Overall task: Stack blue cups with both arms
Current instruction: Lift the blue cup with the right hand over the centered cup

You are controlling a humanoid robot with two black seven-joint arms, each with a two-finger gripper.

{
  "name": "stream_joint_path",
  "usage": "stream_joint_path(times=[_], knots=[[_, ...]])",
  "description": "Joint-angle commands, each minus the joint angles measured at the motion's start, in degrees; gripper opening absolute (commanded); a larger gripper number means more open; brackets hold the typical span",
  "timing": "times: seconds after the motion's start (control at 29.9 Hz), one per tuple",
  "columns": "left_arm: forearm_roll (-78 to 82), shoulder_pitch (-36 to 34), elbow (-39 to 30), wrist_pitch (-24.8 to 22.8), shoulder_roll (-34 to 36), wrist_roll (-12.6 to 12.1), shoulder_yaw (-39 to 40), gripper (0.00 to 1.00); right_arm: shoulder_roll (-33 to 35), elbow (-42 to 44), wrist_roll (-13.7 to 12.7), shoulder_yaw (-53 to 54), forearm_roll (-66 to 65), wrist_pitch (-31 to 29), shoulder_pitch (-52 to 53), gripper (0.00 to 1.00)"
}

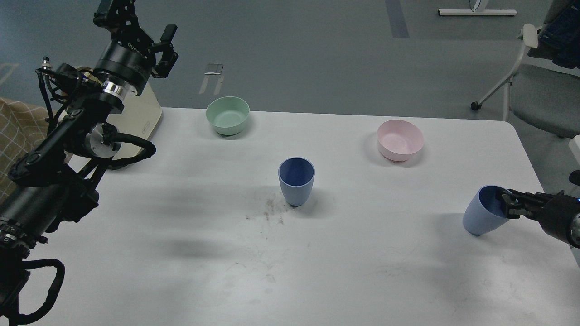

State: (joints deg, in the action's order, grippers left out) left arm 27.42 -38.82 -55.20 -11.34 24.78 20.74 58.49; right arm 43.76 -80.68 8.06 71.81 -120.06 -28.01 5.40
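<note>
One blue cup point(296, 181) stands upright near the middle of the white table point(362, 262). The second blue cup point(481, 216) is at the right edge, also upright with its mouth up. My right gripper point(508, 204) comes in from the right at this cup's mouth; its fingers look parted around the near rim, one reaching inside. My left gripper point(167, 50) is raised high at the far left, beyond the table's back edge, open and empty, far from both cups.
A pale green bowl point(227, 115) stands at the back left and a pale pink bowl point(400, 140) at the back right. A beige object point(142, 118) lies at the table's left corner under my left arm. A grey chair point(541, 93) stands off the right side.
</note>
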Motion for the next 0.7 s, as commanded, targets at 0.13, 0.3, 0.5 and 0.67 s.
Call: stream_joint_path(times=[0.13,0.3,0.5,0.67], knots=[[0.1,-0.4,0.0,0.0,0.1,0.0,-0.1,0.98,0.0,-0.1,0.0,0.2,0.3,0.0,0.0,0.0],[0.1,-0.5,0.0,0.1,0.1,0.0,0.0,0.98,-2.3,-0.2,0.1,2.1,1.0,0.0,0.6,0.0],[0.2,-0.6,-0.1,0.2,0.4,0.0,0.0,0.98,-3.2,-1.0,0.1,4.1,2.5,0.0,7.0,0.0],[0.3,-0.7,-0.2,0.1,1.1,-0.2,-0.2,0.98,-8.3,-2.7,-0.9,0.4,7.2,0.0,16.8,0.0]])
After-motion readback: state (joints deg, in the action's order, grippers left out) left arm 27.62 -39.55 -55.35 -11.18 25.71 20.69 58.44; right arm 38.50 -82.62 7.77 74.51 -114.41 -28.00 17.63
